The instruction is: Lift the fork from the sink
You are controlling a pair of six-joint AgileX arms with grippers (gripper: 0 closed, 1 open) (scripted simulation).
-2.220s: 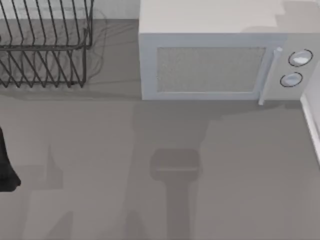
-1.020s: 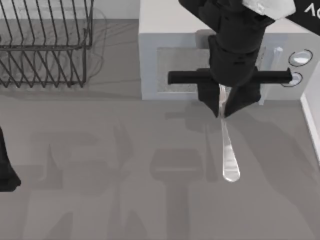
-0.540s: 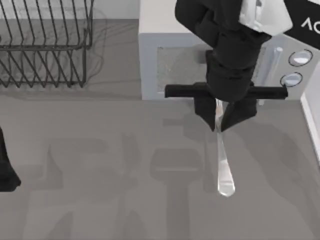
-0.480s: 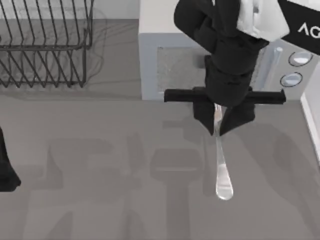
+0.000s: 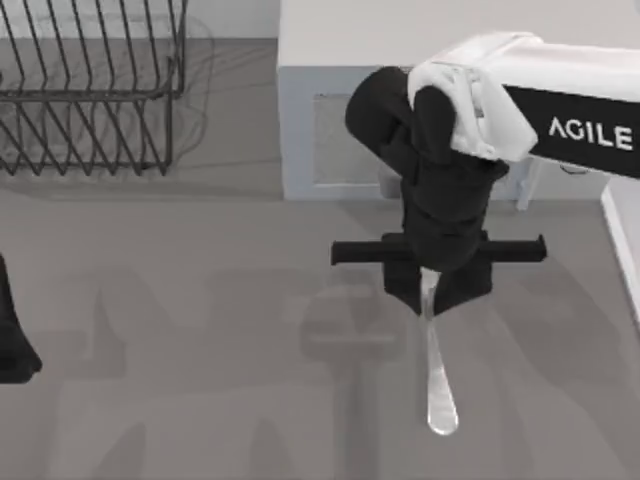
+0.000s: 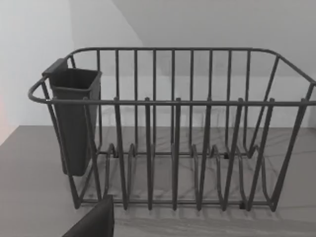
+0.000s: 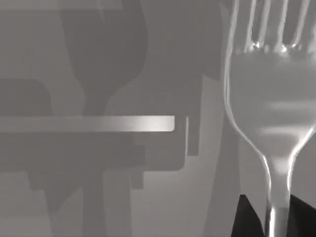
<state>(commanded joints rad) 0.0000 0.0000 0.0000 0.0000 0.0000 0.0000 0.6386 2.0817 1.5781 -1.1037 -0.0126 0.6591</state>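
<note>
At the far left edge of the top view, a dark part of the left arm (image 5: 12, 335) is seen parked low beside the table (image 5: 200, 330); whether its fingers are open or closed cannot be told. A dark wire dish rack (image 5: 90, 90) is placed at the table's back left, and in the left wrist view a dark cutlery cup (image 6: 74, 123) is seen hung on one end of that rack (image 6: 187, 138). A pale microwave (image 5: 330, 120) is set at the back, centre to right, partly covered by the right arm. The right gripper (image 5: 430, 300) is positioned in front of the microwave, above the grey table surface, and is clamped narrowly on the fork (image 5: 437, 390), gripped near the neck. The long silver handle is seen extending from the fingers toward the near edge, its rounded end lowest in the view. In the right wrist view the tines and head of the fork (image 7: 269, 98) are shown close, with dark fingertips (image 7: 247, 219) pressed at either side of the neck.
</note>
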